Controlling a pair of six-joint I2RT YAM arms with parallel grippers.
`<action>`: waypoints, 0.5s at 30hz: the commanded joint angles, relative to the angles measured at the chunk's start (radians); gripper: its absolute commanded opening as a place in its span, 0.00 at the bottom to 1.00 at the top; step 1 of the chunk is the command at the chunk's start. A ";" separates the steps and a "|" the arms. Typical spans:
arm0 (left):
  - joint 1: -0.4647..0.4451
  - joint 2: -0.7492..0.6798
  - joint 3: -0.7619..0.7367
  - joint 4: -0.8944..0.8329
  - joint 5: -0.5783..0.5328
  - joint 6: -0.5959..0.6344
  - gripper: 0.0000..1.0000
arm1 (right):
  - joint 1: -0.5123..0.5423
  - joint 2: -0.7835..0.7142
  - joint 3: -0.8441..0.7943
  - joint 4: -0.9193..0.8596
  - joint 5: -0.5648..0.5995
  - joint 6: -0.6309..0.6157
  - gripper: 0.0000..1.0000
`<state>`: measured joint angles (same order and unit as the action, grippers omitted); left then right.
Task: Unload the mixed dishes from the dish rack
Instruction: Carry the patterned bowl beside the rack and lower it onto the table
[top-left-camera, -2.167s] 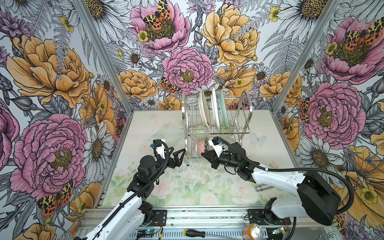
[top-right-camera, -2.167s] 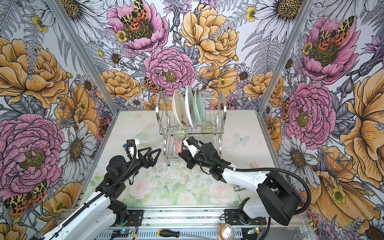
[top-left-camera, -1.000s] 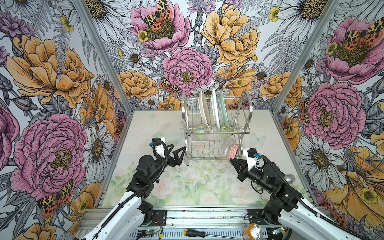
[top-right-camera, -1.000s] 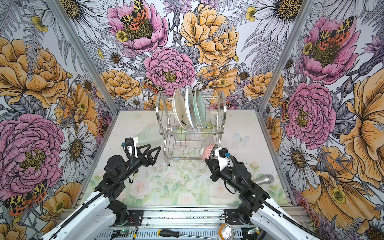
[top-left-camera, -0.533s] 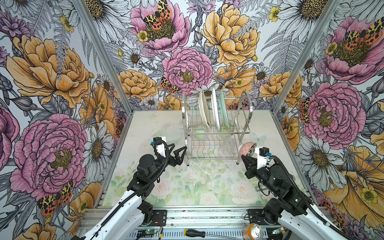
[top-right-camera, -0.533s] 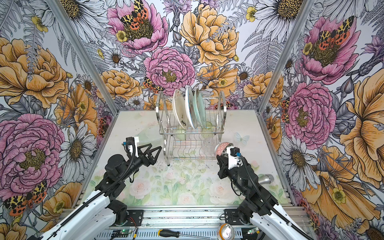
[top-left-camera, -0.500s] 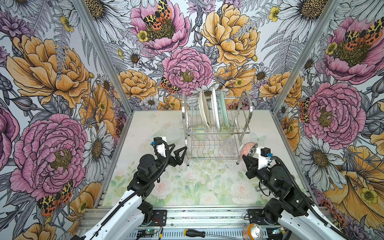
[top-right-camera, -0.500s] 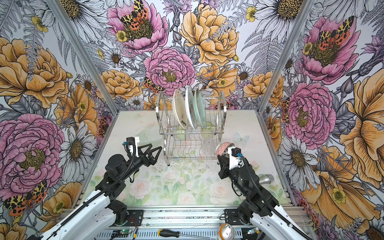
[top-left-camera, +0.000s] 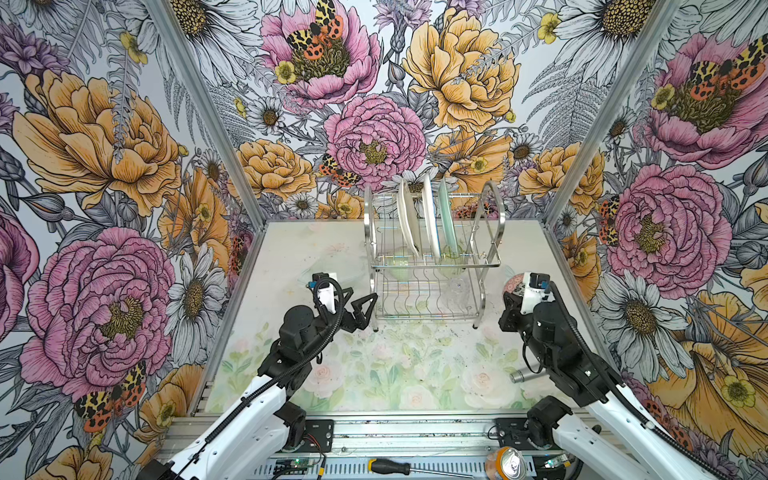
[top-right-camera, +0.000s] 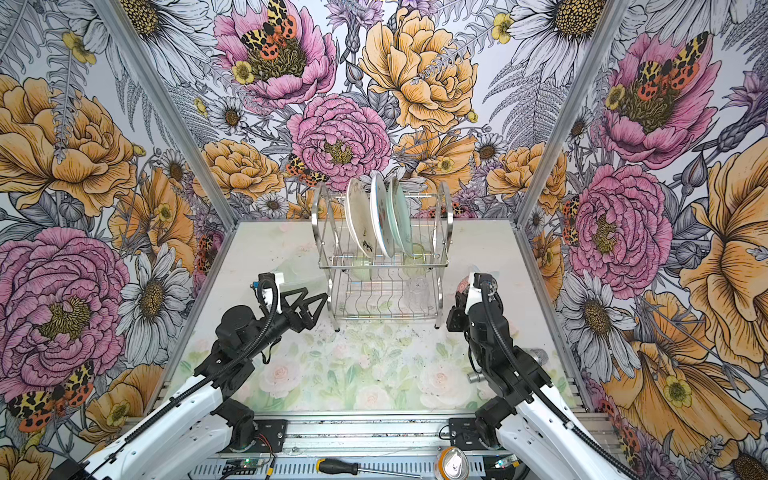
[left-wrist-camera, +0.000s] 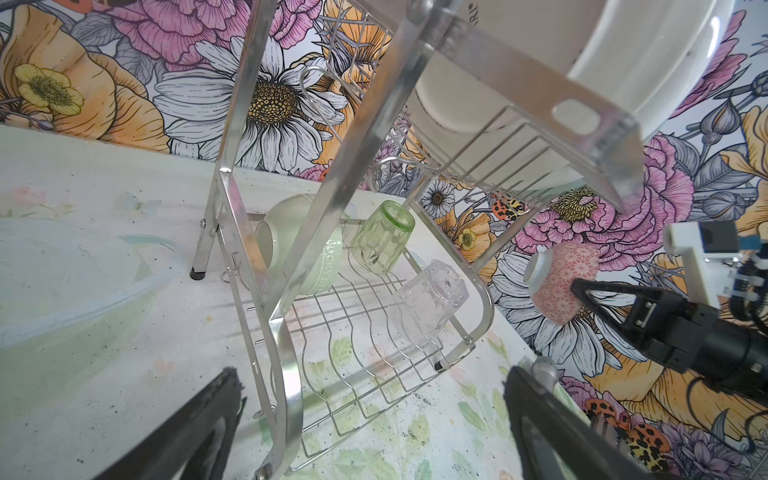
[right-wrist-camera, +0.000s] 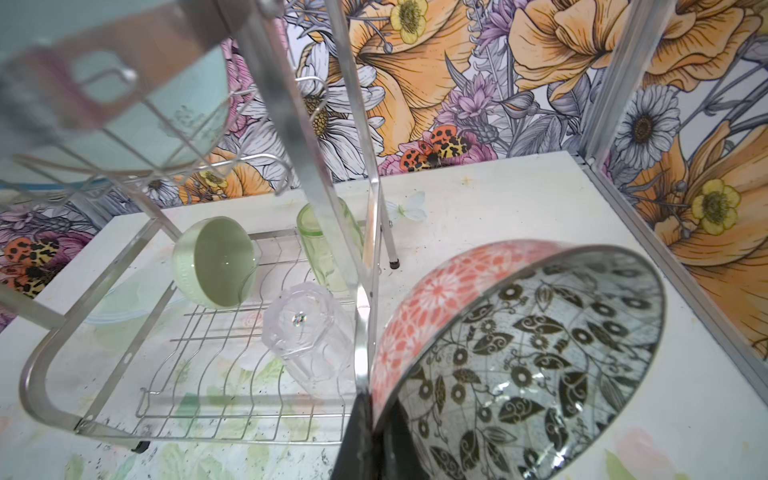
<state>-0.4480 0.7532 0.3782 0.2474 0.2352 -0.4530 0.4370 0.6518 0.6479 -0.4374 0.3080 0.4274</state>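
The right gripper (right-wrist-camera: 374, 419) pinches the rim of a pink-patterned bowl (right-wrist-camera: 519, 365) just right of the dish rack (top-left-camera: 478, 265), while the left gripper (top-left-camera: 368, 311) hangs wide open and empty at the rack's front left corner.

Dish rack (top-left-camera: 436, 266) front open w/ room; arched side frames (top-left-camera: 368, 224) block sides.

White links (top-left-camera: 257, 399), black joints (top-left-camera: 297, 322), ribbed cables (top-left-camera: 341, 299), triangular black left tool (top-left-camera: 371, 311)
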 joint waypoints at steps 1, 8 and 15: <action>-0.007 0.012 0.010 0.051 -0.036 0.019 0.99 | -0.157 0.088 0.064 0.022 -0.159 0.040 0.00; -0.010 0.048 0.018 0.090 -0.078 0.043 0.99 | -0.389 0.321 0.135 0.025 -0.374 0.013 0.00; -0.013 0.090 0.050 0.083 -0.051 0.059 0.99 | -0.485 0.454 0.153 0.012 -0.434 0.015 0.00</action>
<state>-0.4496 0.8387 0.3904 0.2966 0.1909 -0.4221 -0.0242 1.0702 0.7456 -0.4522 -0.0639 0.4484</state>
